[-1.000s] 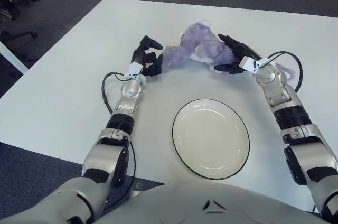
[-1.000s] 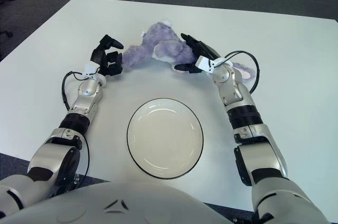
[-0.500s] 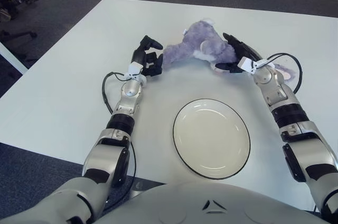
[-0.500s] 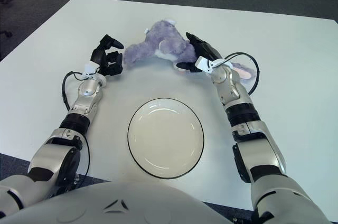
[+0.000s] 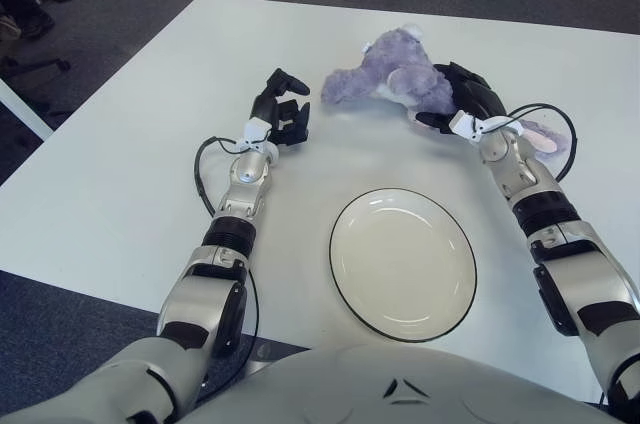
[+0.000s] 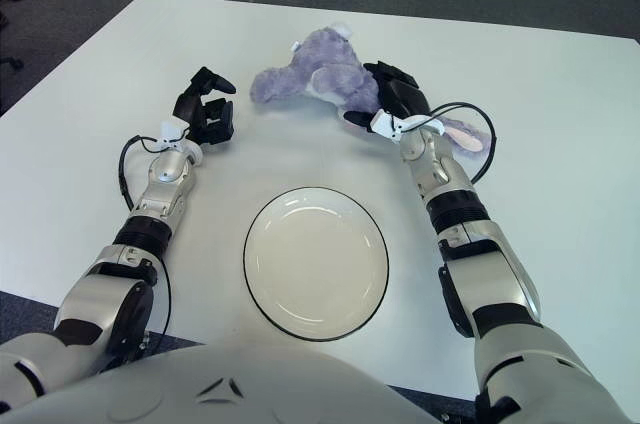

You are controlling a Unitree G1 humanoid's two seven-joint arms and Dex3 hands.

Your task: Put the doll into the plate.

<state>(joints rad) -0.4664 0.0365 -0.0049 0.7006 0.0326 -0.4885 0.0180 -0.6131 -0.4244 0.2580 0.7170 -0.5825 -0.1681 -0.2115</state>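
Since the plate [image 5: 403, 263] sits nearest the robot, bare, the doll [image 5: 392, 80] has to come back toward it from the far side of the table [image 5: 120, 174]. Right hand [image 5: 462, 100] is closing on the doll's right end only. Main risk: no firm grip yet on soft plush, so it could sag, swing or slip out, or land across the rim. Left hand [image 5: 282, 116] shows left of the doll, apart from it, fingers curled on nothing. Doll's long axis runs left-right, free end pointing left.
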